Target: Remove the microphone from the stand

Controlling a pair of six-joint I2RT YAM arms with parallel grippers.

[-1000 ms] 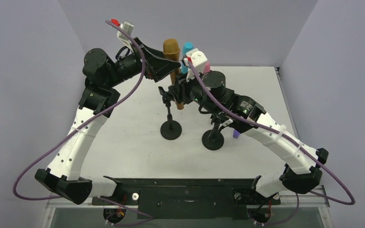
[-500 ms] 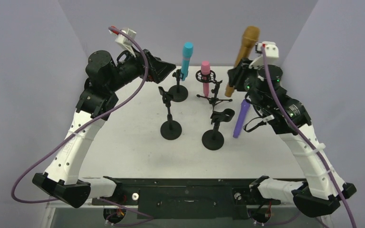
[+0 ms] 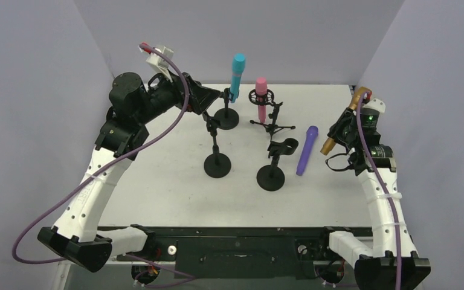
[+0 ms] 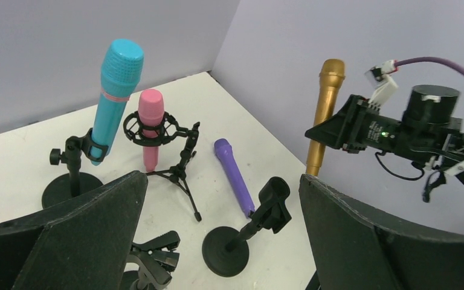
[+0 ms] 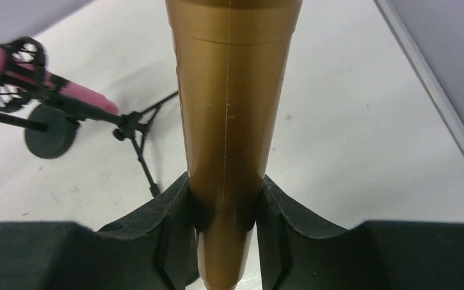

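My right jaws are clenched on the gold microphone (image 5: 226, 121), one black pad pressed to each side of its body near the lower end. It is off every stand and leans over the right side of the tabletop (image 3: 157, 187), head up and away, tail down; I cannot tell whether the tail touches the surface. Just to its left a purple microphone (image 3: 305, 151) lies flat. Beyond that is an empty stand (image 3: 272, 175) with a bare clip, and a second empty stand (image 3: 217, 163) rises closer to my left arm. My left jaws are spread wide and grasp nothing, raised above the far left of the tabletop and looking across it. Toward the back wall a blue microphone (image 3: 237, 75) sits in its own stand, and a pink microphone (image 3: 261, 96) sits in a ring mount on a small tripod.
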